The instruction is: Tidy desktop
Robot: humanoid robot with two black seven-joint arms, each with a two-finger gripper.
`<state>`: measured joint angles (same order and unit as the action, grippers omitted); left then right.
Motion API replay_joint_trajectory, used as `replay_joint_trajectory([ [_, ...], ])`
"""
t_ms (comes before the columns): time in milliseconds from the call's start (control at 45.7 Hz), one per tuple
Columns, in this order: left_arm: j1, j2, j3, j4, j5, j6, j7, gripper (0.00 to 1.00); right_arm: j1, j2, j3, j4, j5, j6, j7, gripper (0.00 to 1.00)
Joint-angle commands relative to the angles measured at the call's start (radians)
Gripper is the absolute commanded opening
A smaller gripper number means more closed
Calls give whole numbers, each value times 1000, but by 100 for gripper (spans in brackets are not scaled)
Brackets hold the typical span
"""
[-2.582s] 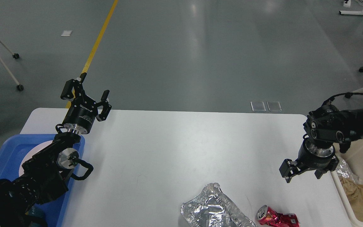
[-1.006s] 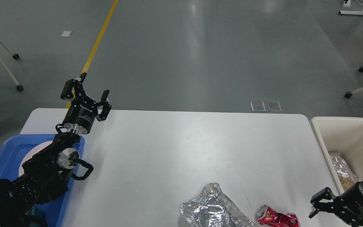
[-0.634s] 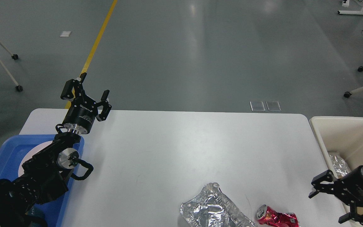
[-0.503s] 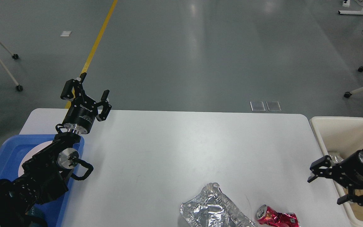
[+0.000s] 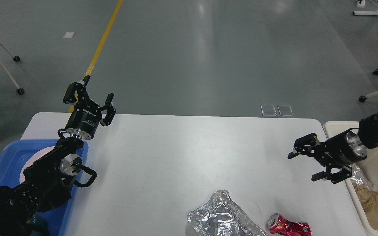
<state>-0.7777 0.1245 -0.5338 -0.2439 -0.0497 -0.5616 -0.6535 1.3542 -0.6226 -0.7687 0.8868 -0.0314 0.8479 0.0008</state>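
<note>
Desktop [image 5: 182,157] filled the lower middle of the head view, between a blue tray [image 5: 2,164] at its left and a cream bin [image 5: 377,177] at its right. Crumpled foil [image 5: 220,214] and a crushed red can [image 5: 287,226] lay near its front edge. Both grippers were spread wide and held nothing — the left gripper [image 5: 89,98] raised above the far left corner, the right gripper [image 5: 307,160] above the right edge.

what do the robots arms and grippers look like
Both arms are black with bare silver metal rings at the wrists. The left gripper has two black fingers on a round black body with small white lettering and looping black cables below. The right gripper is the same two-fingered black type.
</note>
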Motion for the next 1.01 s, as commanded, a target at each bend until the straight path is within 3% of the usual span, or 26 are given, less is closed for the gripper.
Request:
replay_joint_trajectory([
  [0,0,0,0,0,-1,0,0,97,-9,11,19,1,2,-3,1,100],
  [372,0,0,0,0,1,-1,0,97,-72,-12,164,-9,30,-12,-5,100],
  [700,0,0,0,0,-1,0,0,97,-102,-32,178,-15,67,-35,-7,100],
  [985,0,0,0,0,-1,-1,0,97,-109,-72,177,-15,179,-136,-12,100],
])
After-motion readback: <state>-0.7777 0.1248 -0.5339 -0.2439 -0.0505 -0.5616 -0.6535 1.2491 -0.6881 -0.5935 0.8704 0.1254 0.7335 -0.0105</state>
